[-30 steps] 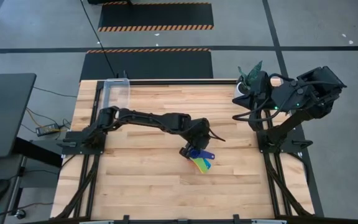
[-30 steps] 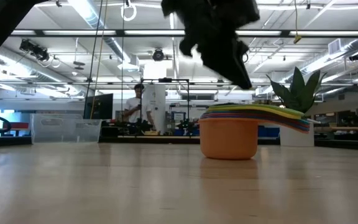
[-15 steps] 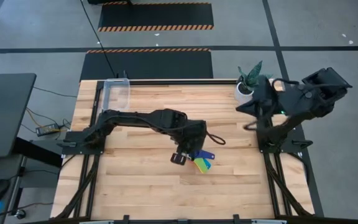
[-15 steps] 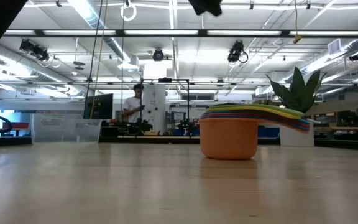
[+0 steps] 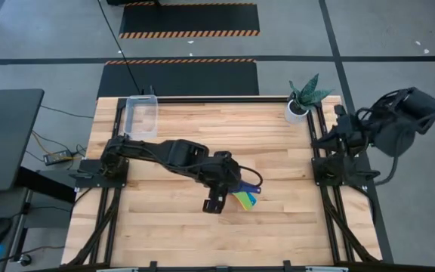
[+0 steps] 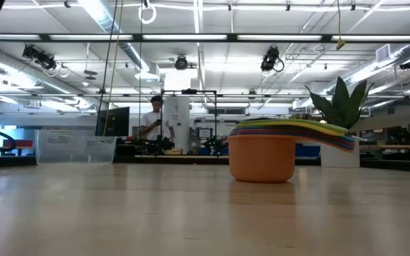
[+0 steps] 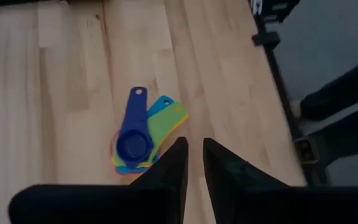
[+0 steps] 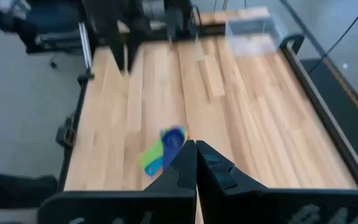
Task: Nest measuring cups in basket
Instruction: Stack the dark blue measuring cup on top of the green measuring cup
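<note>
The table (image 5: pixel 278 227) holds the clear basket (image 5: pixel 142 115) at its far left corner, with no cup in it, and the measuring cups (image 5: pixel 242 198) sit well apart from it near the middle, already stacked one inside another. So the nesting looks done, but the stack must yet go into the basket. The left gripper (image 7: pixel 191 163) hangs high above the stack's near left side with fingers nearly closed and holding nothing, and the right gripper (image 8: pixel 196 163), pulled back over the table's right edge, is clenched and grasps nothing.
</note>
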Tool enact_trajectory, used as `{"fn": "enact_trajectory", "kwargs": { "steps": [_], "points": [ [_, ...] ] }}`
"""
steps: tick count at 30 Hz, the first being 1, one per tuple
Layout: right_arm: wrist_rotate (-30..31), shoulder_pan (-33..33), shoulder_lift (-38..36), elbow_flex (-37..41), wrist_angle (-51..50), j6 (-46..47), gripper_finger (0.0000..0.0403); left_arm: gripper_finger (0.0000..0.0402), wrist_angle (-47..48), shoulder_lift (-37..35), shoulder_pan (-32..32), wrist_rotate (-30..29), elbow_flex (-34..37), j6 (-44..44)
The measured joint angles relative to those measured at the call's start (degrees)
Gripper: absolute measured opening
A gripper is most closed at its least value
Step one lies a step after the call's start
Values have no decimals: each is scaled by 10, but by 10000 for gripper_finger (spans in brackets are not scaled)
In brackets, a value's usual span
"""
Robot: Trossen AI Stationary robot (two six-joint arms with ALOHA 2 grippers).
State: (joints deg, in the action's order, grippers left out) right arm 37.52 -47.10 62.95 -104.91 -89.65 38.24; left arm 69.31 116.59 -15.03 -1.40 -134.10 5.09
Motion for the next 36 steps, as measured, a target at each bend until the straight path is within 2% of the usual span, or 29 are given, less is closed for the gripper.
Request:
{"fn": "enact_trajectory", "kwargs": {
  "steps": [6,11,16,20,25,32,36],
  "points": [
    [-1,-38,-42,157,31,79,2,55,11,-1,-34,-5,30,62],
    [-40,-57,-73,272,128,100,2,55,6,0,-75,-52,83,128],
    [-64,-46,-84,364,182,155,2,55,-70,-1,-96,-72,172,177],
    [-87,-18,-80,415,208,215,2,55,-182,-1,-96,-74,259,201],
    [-108,33,-67,458,264,237,2,55,-306,0,-89,-74,348,202],
    [-154,132,-45,514,324,234,2,55,-421,0,-75,-85,426,221],
    [-177,193,-31,546,370,199,2,55,-476,0,-75,-91,466,238]
  ]
}}
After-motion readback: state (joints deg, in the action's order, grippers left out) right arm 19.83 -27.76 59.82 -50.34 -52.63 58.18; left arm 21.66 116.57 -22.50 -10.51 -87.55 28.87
